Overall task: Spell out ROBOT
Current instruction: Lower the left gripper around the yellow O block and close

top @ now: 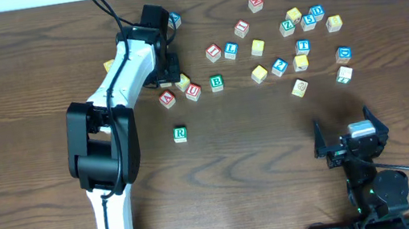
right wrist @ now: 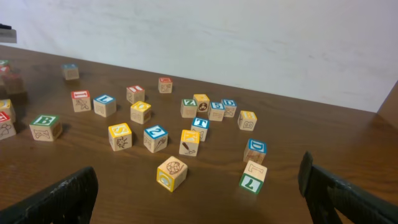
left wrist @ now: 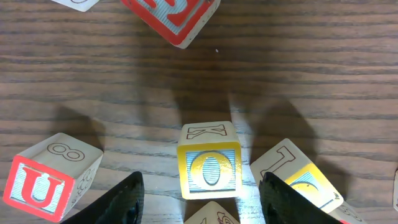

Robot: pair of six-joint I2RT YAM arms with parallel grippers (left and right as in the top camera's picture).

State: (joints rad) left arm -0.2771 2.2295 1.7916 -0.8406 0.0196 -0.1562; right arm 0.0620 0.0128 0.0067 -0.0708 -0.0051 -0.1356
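Closest to you, your right gripper [top: 351,144] stood wide open and empty. Beyond it, only the R block [top: 180,134] sat placed alone. Farther out, your left gripper [left wrist: 202,183] straddled the O block [left wrist: 209,168], half-open and not yet clamped, while the B block [top: 216,83] and T block [top: 302,45] waited among the scatter

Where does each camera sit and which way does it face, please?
Overhead: above the table, looking straight down; shows the left arm extended, the right arm at the near edge.
Left wrist: on the left arm, looking down at the yellow O block; the open left claw flanks it.
Right wrist: on the right arm, looking low across the table toward the wall; the open right claw frames the bottom corners.
Shared: overhead and right wrist both show the green B block.
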